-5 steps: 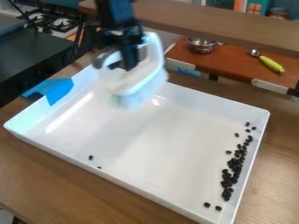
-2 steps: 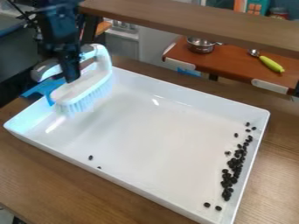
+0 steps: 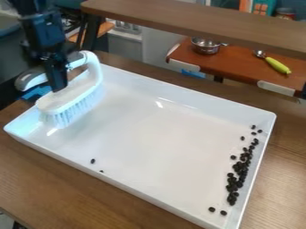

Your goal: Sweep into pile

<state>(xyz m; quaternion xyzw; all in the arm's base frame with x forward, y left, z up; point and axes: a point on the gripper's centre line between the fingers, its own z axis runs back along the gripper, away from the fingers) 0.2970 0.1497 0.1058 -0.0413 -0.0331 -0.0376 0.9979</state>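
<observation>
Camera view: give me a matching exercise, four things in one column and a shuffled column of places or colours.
1. Brush
2. Most of the black beans
3. Metal pot
4. Scoop handle

A. Yellow-green
B. Gathered along the right side of the tray
C. At the tray's left end
D. On the red-brown board, silver-coloured

Pairs: 1-C, 2-B, 3-D, 4-A

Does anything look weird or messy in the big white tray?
Yes, a bit. Two small black oval beans lie by the near wall of the white rectangular tray, toward the left. They look like strays, because most of the beans are bunched along the right wall.
</observation>
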